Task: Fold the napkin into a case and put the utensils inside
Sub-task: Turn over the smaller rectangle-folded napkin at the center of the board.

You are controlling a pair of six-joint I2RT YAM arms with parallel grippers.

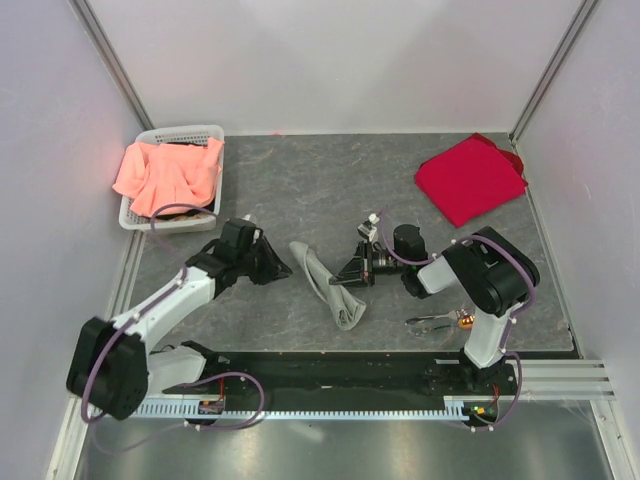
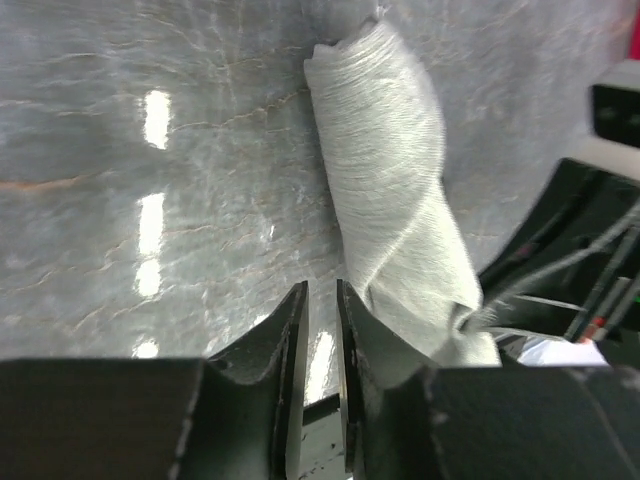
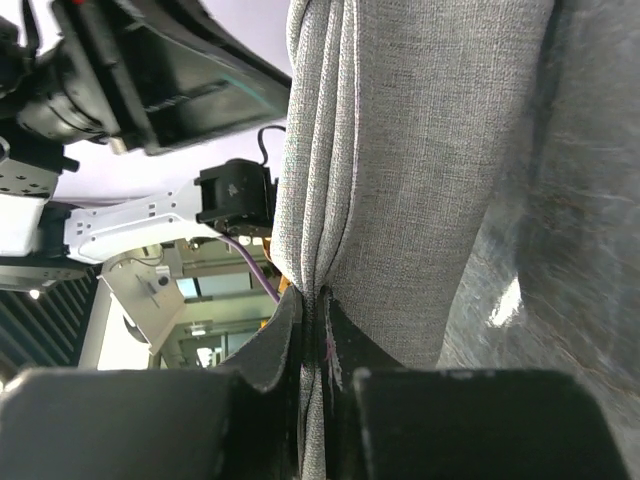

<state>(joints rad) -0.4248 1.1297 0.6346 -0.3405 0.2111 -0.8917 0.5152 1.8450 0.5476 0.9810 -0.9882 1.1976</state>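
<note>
Grey-green napkin (image 1: 326, 283) in narrow strip, so we reckon folding step. Right gripper (image 3: 311, 300) pinches its edge; left gripper (image 2: 322, 291) slightly spread, empty. Next needs flat crease.

White-shelled left arm (image 1: 165, 300), black-jointed right arm (image 1: 490, 272), purple cables (image 1: 175, 206) looping off both; matte black left gripper (image 2: 322, 300) and right gripper (image 3: 312, 300), black base plate (image 1: 330, 370) at six o'clock.

Open tabletop (image 1: 330, 180), probably, behind napkin (image 1: 325, 285)
</note>
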